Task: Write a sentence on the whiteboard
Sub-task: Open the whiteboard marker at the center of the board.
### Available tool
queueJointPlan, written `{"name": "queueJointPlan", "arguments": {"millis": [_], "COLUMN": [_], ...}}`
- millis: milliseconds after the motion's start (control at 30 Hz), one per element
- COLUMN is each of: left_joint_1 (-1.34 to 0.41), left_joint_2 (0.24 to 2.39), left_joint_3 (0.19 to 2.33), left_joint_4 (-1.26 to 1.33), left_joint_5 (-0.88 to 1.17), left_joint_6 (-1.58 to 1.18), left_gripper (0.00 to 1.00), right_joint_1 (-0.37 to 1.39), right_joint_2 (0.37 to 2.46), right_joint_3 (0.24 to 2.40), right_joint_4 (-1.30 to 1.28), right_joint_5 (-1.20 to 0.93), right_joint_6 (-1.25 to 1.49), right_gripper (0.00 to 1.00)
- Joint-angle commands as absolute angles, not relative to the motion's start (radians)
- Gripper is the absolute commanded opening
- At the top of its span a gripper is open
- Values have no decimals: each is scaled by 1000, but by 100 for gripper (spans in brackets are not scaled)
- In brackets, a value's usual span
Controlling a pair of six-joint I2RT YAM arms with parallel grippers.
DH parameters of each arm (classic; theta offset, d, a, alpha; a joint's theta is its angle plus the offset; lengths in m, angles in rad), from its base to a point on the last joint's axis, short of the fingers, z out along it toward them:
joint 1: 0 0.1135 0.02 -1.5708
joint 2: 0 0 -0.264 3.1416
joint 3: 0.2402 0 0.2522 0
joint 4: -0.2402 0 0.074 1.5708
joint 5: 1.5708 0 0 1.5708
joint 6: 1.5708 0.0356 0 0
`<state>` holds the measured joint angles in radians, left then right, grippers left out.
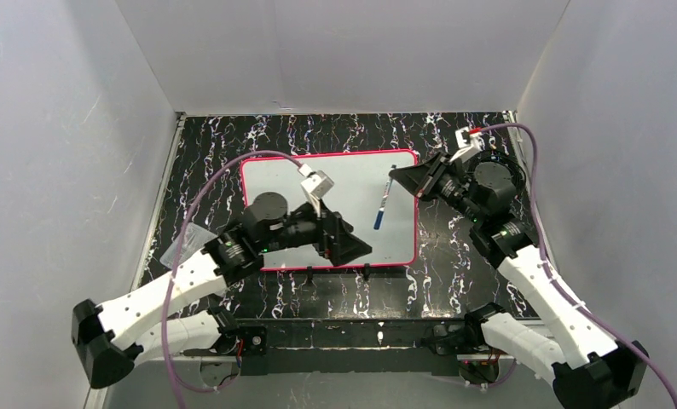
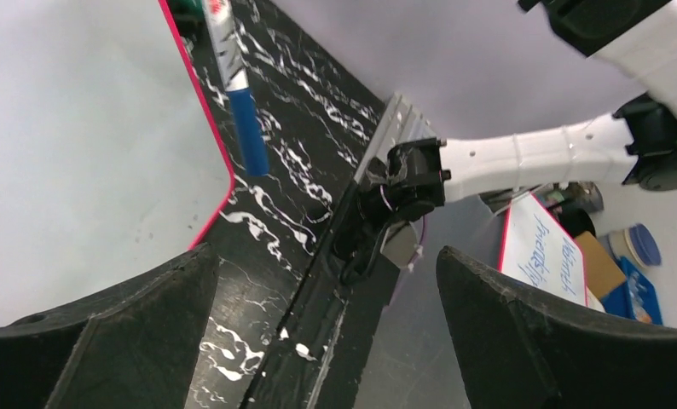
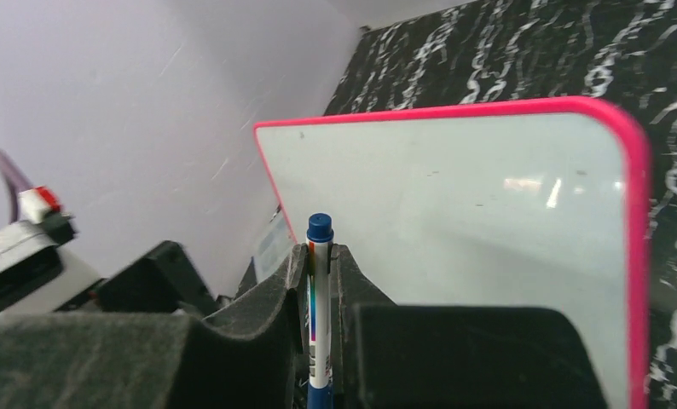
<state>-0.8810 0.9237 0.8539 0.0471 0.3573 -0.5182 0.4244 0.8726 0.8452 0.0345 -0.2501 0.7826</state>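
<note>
Whiteboard [image 1: 275, 183] laid flat on black marbled table [image 1: 454, 256]. Marker [image 1: 381, 209] pinched tight by right gripper [image 3: 319, 256], over whiteboard's right side. Left gripper [image 1: 350, 245] spread wide, moving over whiteboard's near edge.

The whiteboard [image 1: 275, 179] is white, framed pink-red; the desk [image 1: 442, 256] black, veined white; the marker [image 1: 384, 200] white and blue.

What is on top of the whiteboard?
No writing shows on the bare surface of the whiteboard. The right gripper holds a blue marker above it. The left arm and open left gripper hide the near left part, so any marks there cannot be seen.
</note>
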Motion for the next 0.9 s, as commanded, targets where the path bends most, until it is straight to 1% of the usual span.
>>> {"name": "queueJointPlan", "arguments": {"millis": [0, 133, 200, 233, 300, 433, 467, 533, 567, 667, 733, 767, 800, 867], "left_joint_1": [-930, -931, -932, -931, -932, -931, -932, -931, -931, -930, -930, -930, -930, -930], "left_joint_2": [992, 1021, 1044, 1055, 1071, 1068, 1063, 1054, 1049, 1024, 1009, 1003, 996, 988], "left_joint_3": [909, 902, 905, 909, 916, 908, 903, 890, 883, 877, 898, 913, 930, 965], "left_joint_4": [150, 152, 154, 155, 155, 155, 155, 154, 151, 79, -29, -88, -152, -266], "left_joint_5": [283, 229, 231, 239, 245, 229, 226, 229, 235, 246, 250, 261, 279, 338], "left_joint_6": [-555, -565, -582, -587, -593, -585, -583, -575, -565, -508, -427, -367, -312, -188], "left_gripper": [97, 96, 89, 84, 68, 29, 17, 4, 0, 0, 0, 0, 0, 0], "right_joint_1": [516, 586, 610, 620, 633, 643, 643, 643, 643, 643, 642, 641, 640, 639], "right_joint_2": [911, 930, 938, 945, 956, 962, 960, 955, 952, 938, 932, 931, 936, 957], "right_joint_3": [869, 874, 872, 875, 877, 873, 872, 877, 884, 915, 952, 977, 1002, 1064], "right_joint_4": [225, 265, 292, 297, 302, 306, 303, 277, 247, 147, 39, -27, -86, -204], "right_joint_5": [-278, -259, -259, -258, -256, -245, -240, -225, -213, -174, -143, -138, -137, -149], "right_joint_6": [802, 797, 798, 796, 793, 788, 784, 771, 761, 719, 673, 645, 617, 559], "right_gripper": [1, 1, 1, 1, 1, 1, 1, 1, 3, 20, 43, 51, 59, 70]}}
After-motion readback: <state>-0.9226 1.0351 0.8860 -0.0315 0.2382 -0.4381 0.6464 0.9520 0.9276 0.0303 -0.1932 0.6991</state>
